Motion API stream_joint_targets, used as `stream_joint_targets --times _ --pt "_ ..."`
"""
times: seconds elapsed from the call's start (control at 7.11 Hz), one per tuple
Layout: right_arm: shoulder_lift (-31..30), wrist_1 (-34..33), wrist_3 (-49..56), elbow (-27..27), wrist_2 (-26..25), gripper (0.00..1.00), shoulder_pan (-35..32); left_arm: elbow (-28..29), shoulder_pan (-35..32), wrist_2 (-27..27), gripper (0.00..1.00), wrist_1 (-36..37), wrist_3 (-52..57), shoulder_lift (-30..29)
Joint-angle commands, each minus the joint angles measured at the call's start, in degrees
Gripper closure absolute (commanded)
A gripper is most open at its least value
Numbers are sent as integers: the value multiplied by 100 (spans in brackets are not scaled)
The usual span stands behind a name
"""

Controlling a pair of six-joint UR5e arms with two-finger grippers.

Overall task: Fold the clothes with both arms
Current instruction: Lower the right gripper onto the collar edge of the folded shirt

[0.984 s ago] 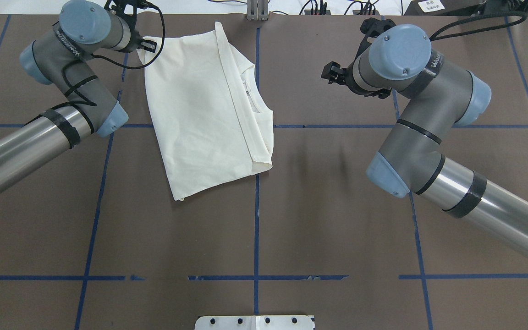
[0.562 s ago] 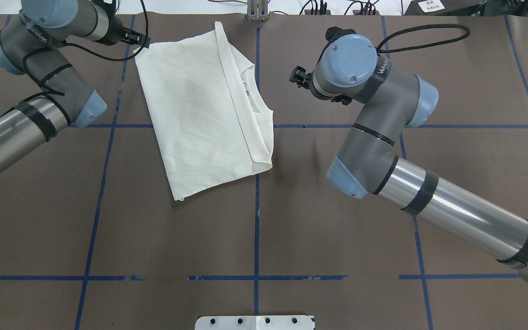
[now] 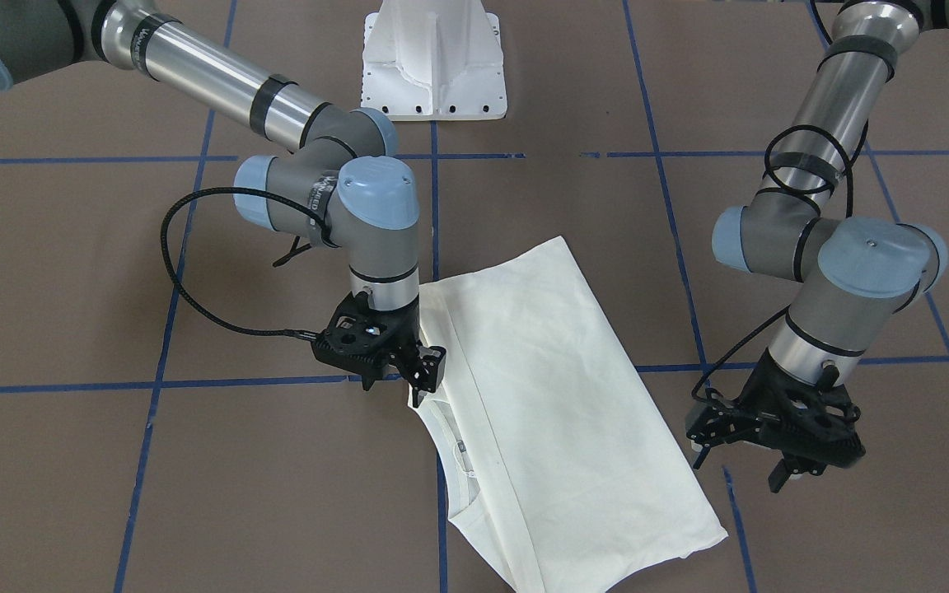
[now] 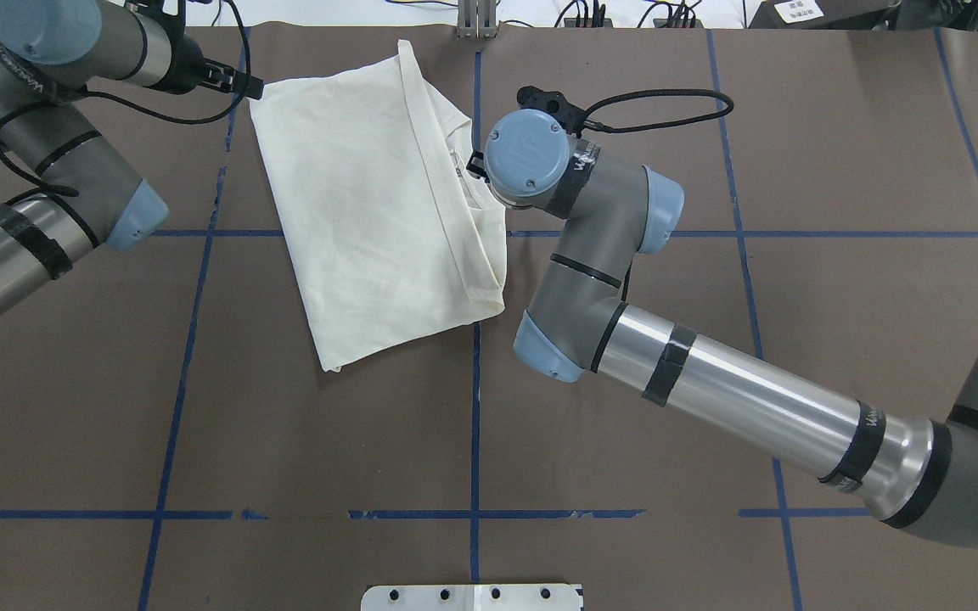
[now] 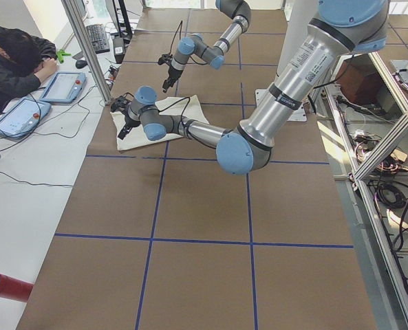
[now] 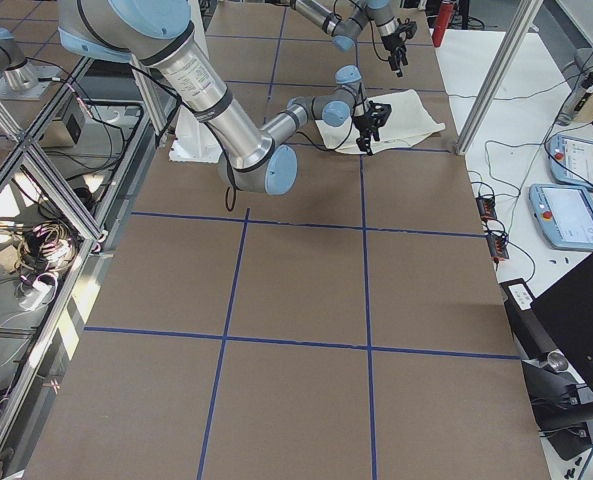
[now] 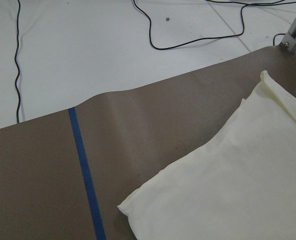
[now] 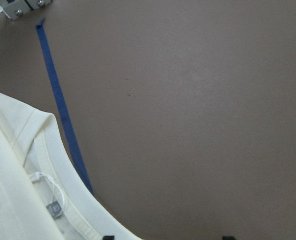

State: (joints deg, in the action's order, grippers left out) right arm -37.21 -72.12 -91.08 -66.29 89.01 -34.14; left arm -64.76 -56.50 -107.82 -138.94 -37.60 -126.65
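I see the folded cream shirt point(image 4: 370, 212) lying plain side up, upper middle of the overhead view, right gripper point(image 3: 423, 377) at its collar with fingers apart, left gripper point(image 3: 740, 465) also parted, just beside the shirt's upper left corner.

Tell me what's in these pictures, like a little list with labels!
shirt: cream, folded, plain side up
collar: at the shirt's edge, label showing
right pincer: open, just over the collar
left pincer: open, beside a shirt corner, holding nothing
table: brown, with blue tape lines
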Motion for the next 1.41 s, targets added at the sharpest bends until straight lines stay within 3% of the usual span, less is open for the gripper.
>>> stream_joint_targets --times 0.0,0.56,0.7,0.98,1.12,1.27 --pt "161 -4 2 274 -94 38 171 -11 7 6 0 -1 -19 18" --pt "161 5 2 336 -234 43 294 -11 7 -2 0 -1 -19 44" --pt "161 5 2 336 -235 51 294 -11 7 6 0 -1 -19 44" --pt "170 5 -41 336 -243 91 303 -11 7 7 0 -1 -19 44" --pt "170 5 -94 327 -243 100 294 -11 16 7 0 -1 -28 44" --pt "179 -4 -120 284 -243 100 294 -11 16 7 0 -10 -28 44"
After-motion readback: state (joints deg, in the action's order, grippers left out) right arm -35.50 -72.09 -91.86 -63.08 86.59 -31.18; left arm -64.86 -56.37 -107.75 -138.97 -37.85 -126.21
